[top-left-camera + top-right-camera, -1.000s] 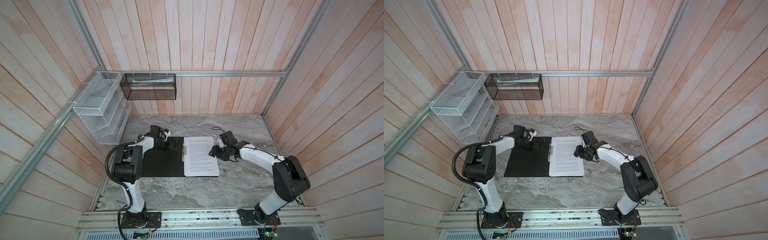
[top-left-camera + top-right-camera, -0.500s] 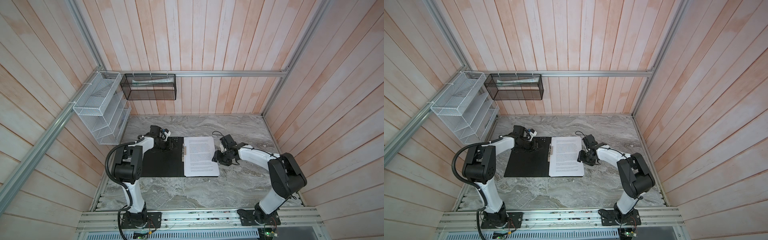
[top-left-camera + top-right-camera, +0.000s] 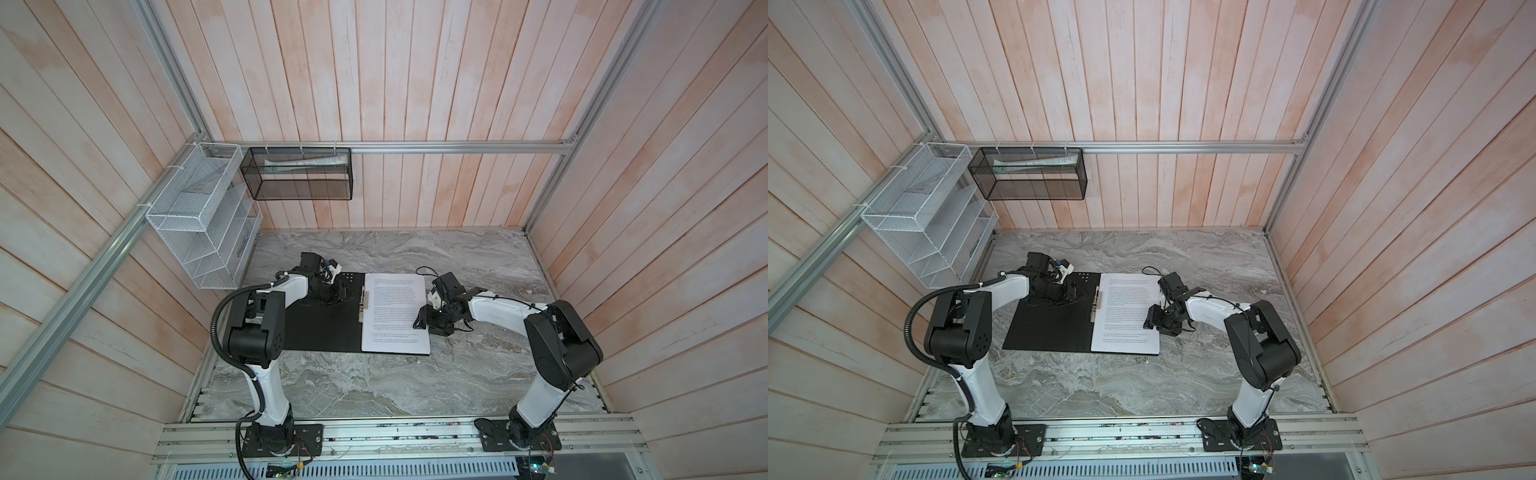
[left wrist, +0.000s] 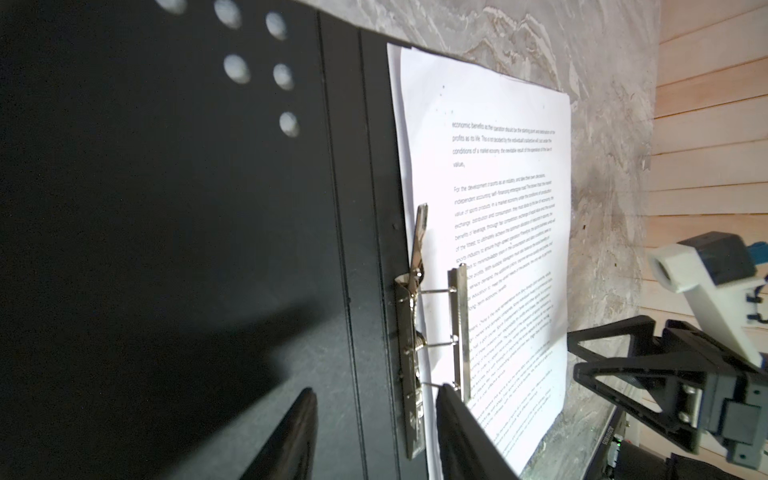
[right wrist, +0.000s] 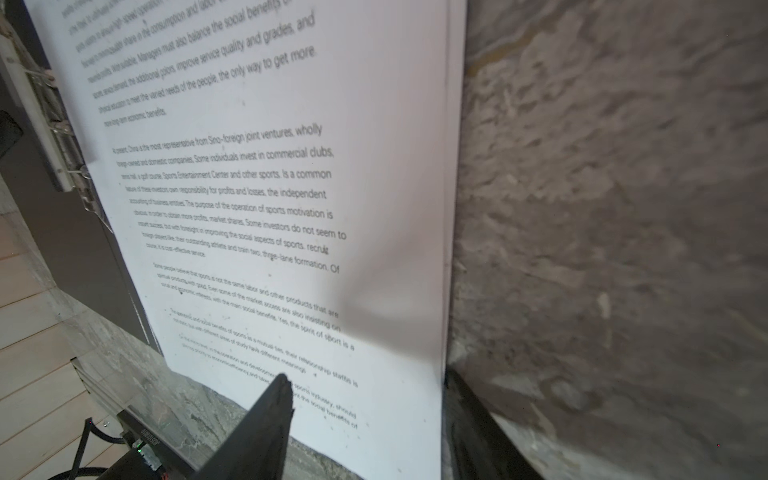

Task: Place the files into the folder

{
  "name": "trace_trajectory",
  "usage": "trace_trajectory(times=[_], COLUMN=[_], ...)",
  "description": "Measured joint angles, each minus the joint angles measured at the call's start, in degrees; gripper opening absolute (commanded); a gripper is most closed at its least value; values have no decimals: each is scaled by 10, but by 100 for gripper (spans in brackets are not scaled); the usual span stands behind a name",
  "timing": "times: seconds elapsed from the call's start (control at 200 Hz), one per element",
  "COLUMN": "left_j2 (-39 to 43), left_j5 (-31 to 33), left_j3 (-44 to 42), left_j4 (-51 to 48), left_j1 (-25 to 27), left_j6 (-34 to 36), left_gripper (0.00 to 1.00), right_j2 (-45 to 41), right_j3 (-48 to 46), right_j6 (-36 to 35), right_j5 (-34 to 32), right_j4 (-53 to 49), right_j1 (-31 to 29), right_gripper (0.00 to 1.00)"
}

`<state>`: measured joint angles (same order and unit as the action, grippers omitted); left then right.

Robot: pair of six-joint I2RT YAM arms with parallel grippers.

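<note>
1. In both top views a white wire mesh rack [image 3: 199,216] hangs at the upper left of the frame. Just right of it, a black mesh basket [image 3: 299,174] hangs on the back wall.
2. Left of centre, the left gripper [image 3: 343,294] sits low over the black inner face of the open folder [image 3: 320,332], which lies flat on the marble tabletop [image 3: 374,386]. In the left wrist view its jaws are spread and hold nothing. One finger [image 4: 291,436] is over the black cover and the other is by the page margin, with the metal spine clip [image 4: 411,353] between them.
3. At centre, the files [image 3: 395,316] lie on the folder's right half, with their left margin at the clip.
4. Right of centre, the right gripper [image 3: 422,322] is at the files' right edge. Its jaws are spread and grip nothing. One finger [image 5: 266,419] is above the printed page and the other is on the table side of the edge. The paper lies flat there.
</note>
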<state>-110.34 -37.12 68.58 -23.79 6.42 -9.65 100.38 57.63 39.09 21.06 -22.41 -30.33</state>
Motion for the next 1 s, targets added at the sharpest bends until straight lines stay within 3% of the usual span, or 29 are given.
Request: trace_trajectory(times=[0.996], left_j2=[0], left_j5=[-2], left_j3=[-13], left_j4=[0], left_j1=[0], left_j6=[0], left_gripper=[50], right_j2=[-4], right_j3=[9], right_j6=[-3], right_j5=[-14], right_j4=[-29], right_j1=[-32], right_gripper=[60])
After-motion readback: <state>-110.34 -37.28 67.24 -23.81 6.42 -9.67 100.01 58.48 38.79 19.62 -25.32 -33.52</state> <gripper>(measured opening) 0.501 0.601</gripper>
